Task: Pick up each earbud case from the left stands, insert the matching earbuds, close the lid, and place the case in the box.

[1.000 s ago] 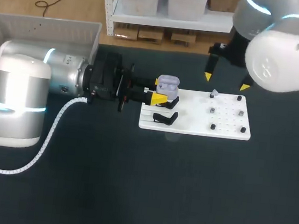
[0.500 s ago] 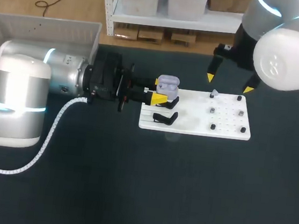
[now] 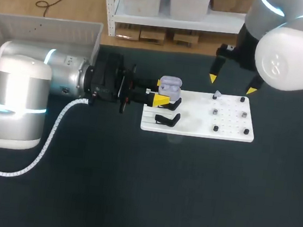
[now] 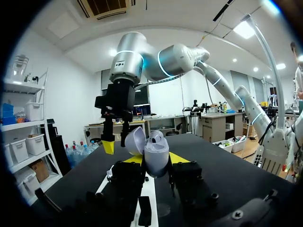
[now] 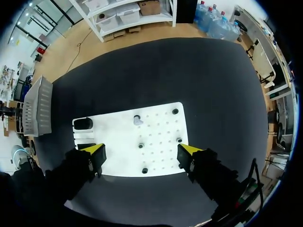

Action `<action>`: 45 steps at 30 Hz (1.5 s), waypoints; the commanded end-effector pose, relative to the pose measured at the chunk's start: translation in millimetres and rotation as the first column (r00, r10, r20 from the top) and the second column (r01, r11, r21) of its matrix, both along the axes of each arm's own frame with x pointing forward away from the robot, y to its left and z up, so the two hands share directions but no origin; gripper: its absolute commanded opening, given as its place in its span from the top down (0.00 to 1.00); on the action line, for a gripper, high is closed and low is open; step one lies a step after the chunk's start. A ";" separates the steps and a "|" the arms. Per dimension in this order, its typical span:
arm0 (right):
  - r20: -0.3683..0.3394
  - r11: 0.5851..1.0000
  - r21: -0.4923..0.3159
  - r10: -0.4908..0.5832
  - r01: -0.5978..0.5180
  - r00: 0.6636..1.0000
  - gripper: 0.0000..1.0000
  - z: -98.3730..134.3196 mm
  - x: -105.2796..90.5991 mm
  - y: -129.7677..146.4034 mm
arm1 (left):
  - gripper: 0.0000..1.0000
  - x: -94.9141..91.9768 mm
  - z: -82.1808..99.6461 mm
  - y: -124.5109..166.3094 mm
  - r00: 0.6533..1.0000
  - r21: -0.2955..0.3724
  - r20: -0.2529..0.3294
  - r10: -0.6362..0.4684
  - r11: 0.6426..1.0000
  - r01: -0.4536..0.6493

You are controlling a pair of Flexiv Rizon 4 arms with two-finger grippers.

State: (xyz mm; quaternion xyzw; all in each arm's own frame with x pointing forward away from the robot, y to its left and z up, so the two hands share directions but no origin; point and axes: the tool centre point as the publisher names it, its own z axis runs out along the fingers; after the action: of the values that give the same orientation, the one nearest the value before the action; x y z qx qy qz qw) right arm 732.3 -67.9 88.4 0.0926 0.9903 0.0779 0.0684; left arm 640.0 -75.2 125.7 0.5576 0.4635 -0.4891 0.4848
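pale lilac earbud case (image 4: pixel 157 156), rounded, lid open.

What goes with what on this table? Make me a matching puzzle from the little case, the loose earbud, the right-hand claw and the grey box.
Things:
1. earbud case
2. right gripper
3. loose earbud
4. grey box

Places and states:
a. open, over the far edge of the white board
b. at the far left corner of the table
c. lid open, clamped between the fingers of the left gripper
d. lying on the white board

Pairs: 1-c, 2-a, 3-d, 4-b
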 end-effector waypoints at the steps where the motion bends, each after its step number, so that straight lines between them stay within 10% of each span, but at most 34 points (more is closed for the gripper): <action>1: 0.011 0.999 0.039 0.031 -0.031 0.999 0.00 -5.7 -3.1 2.2 | 1.00 -1.4 -0.3 -0.1 1.000 -0.001 0.003 0.005 1.000 -0.005; 12: 0.136 0.987 -0.059 0.154 -0.147 0.979 0.00 -10.4 -6.0 5.6 | 1.00 -1.4 -0.3 -0.1 1.000 -0.001 0.003 0.005 1.000 -0.005; 27: 0.031 0.990 -0.009 0.144 -0.144 0.989 0.00 -44.2 15.8 1.9 | 1.00 -1.4 -0.3 -0.1 1.000 -0.001 0.003 0.005 1.000 -0.005; 36: -0.029 0.992 0.084 0.094 -0.092 0.995 0.48 -53.7 26.3 -0.2 | 1.00 -1.4 -0.3 -0.1 1.000 -0.001 0.003 0.005 1.000 -0.005; 45: -0.065 0.990 0.090 0.118 -0.112 0.991 0.52 -61.5 32.1 2.9 | 1.00 -1.4 -0.3 -0.1 1.000 -0.001 0.003 0.005 1.000 -0.005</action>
State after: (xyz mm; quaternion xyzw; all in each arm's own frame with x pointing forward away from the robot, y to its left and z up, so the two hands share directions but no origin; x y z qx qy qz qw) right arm 758.0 -68.2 27.7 0.0451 0.9904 0.1237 0.0432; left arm 640.0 -75.2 125.7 0.5576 0.4635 -0.4891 0.4848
